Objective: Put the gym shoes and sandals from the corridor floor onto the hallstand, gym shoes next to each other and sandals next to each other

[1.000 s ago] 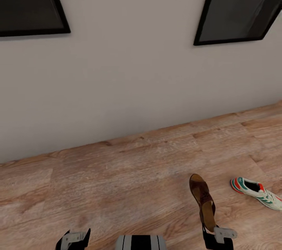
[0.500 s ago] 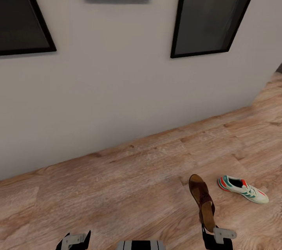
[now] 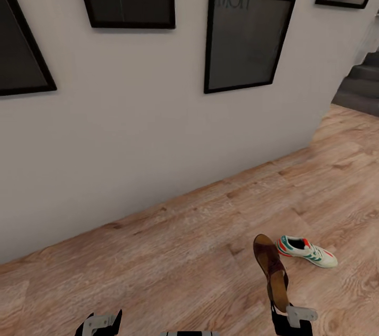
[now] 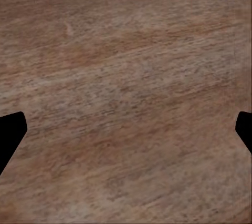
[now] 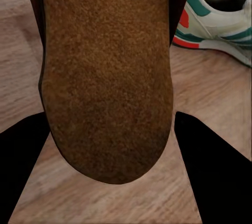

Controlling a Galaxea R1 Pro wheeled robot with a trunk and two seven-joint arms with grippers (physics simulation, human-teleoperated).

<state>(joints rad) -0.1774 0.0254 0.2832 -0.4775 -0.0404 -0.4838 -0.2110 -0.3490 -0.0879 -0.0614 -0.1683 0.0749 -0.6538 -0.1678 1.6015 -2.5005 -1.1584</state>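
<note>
My right gripper [image 3: 286, 314] is shut on the heel end of one dark brown sandal [image 3: 271, 272], which points up and away from me above the corridor floor [image 3: 173, 252]. In the right wrist view the sandal's tan face [image 5: 107, 77] sits between the black fingers [image 5: 210, 176]. One white gym shoe [image 3: 307, 252] with green stripes lies on the floor just right of the sandal, and it appears again beyond the sandal [image 5: 220, 19]. My left gripper [image 3: 100, 323] hangs open and empty over bare planks [image 4: 126, 77]. The hallstand is out of view.
A pale wall [image 3: 147, 131] with several black-framed pictures [image 3: 245, 41] runs close ahead, meeting the floor on a slant. Dark grey stairs [image 3: 363, 83] show at the far right, where the wood floor goes on past the wall's corner.
The camera has turned, so the wall, frames and gym shoe slid left in the picture and the stairs came into sight. The sandal stays held in my right gripper.
</note>
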